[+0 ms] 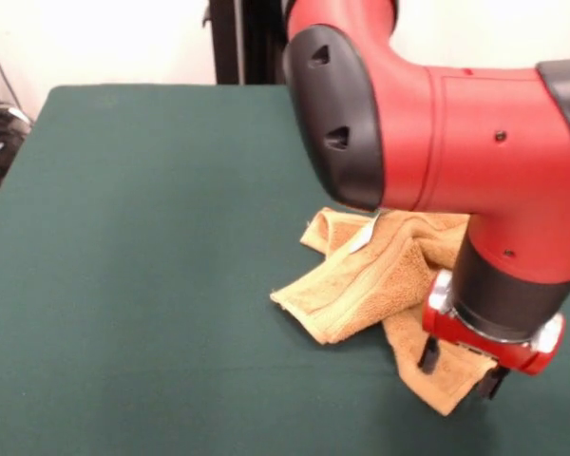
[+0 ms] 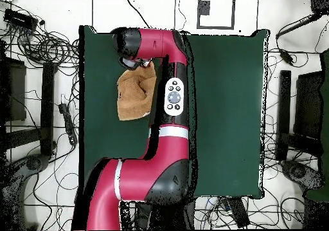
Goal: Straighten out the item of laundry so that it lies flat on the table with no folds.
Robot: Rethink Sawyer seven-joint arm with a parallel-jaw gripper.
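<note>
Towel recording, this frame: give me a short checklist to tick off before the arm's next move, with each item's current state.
1. Towel lies flat: not ok, it is bunched with layers folded over each other.
2. Claw placed at the towel: ok, its two fingers stand spread over the towel's near corner in the front view.
3. Claw holds cloth: cannot tell, no fabric shows pinched between the fingers.
4. Room on the table to spread it: ok, bare green cloth lies beside the towel.
5. Towel fully on the table: ok, the overhead view shows it inside the edge.
</note>
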